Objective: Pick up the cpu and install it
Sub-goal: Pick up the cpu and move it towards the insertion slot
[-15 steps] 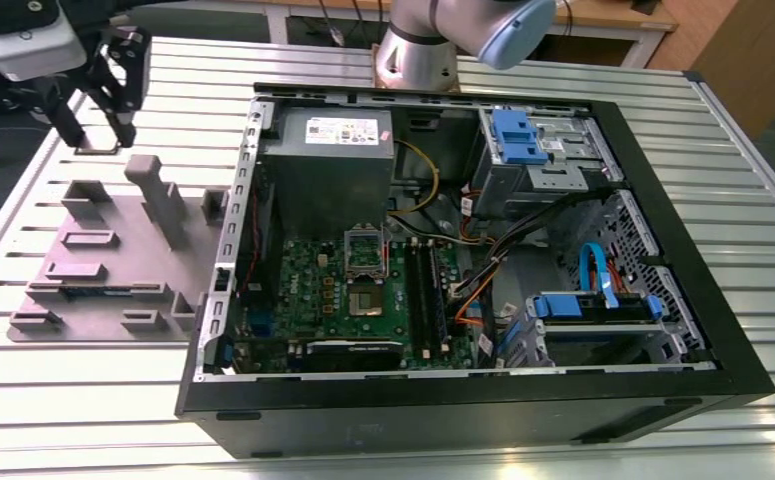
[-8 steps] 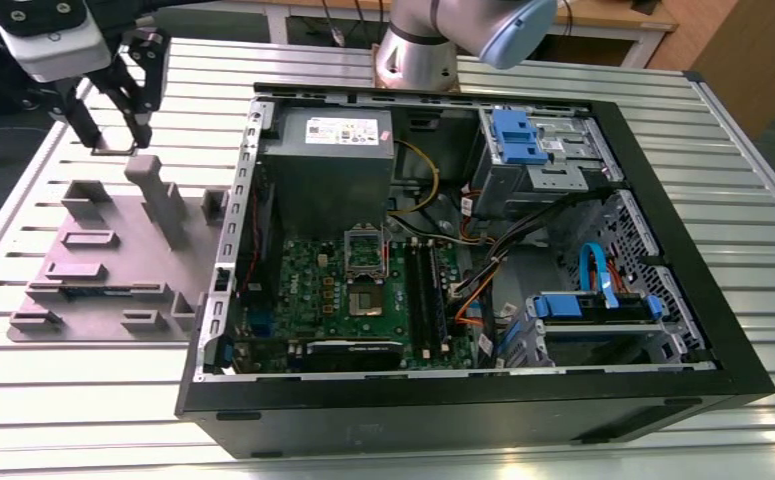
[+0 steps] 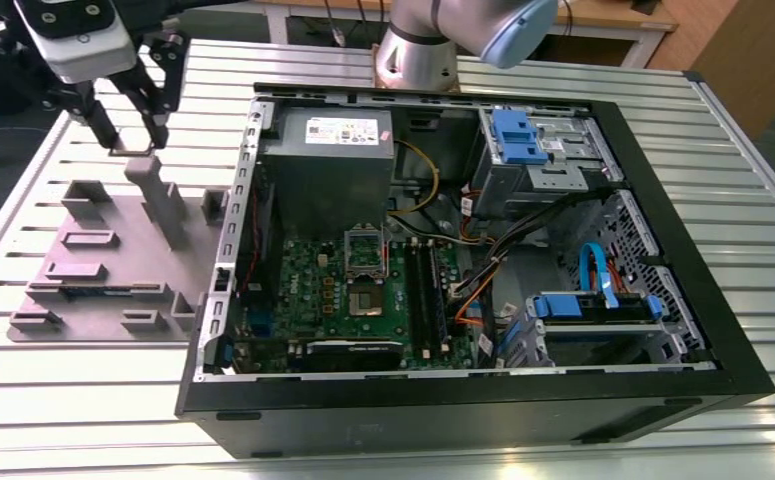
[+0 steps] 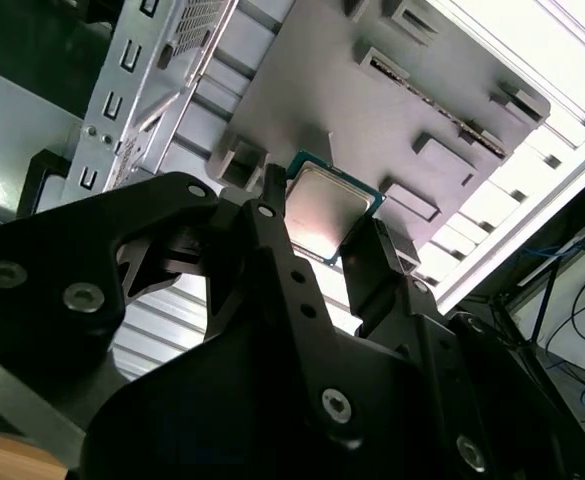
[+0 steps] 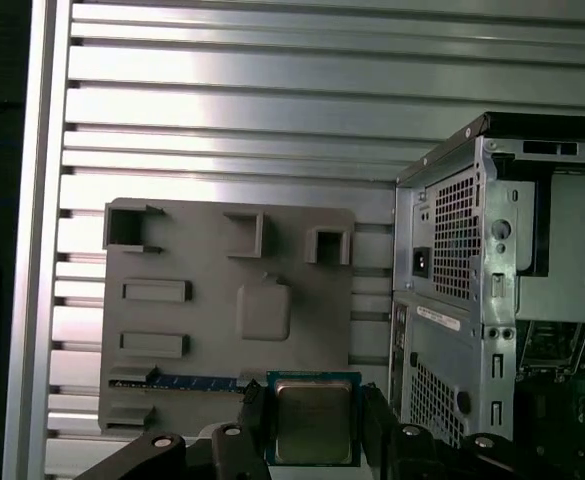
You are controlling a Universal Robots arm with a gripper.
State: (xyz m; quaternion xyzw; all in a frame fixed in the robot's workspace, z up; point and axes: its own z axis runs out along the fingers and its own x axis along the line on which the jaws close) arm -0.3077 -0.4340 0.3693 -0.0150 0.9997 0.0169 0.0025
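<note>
Fingers [image 5: 255, 422] are clamped on two opposite edges of the cpu [image 5: 313, 420], so your gripper [image 4: 322, 225] holds the chip in the air above the grey tray [image 5: 202, 350]. Keep the squeeze even and the chip level; I judge that any tilt risks a slip. Just beside the tray stands the open computer case [image 3: 467, 410].

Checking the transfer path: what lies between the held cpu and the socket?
In the exterior view: the grey fixture tray, the case's side wall and a power supply corner, between the cpu in the hand and the socket.
</note>
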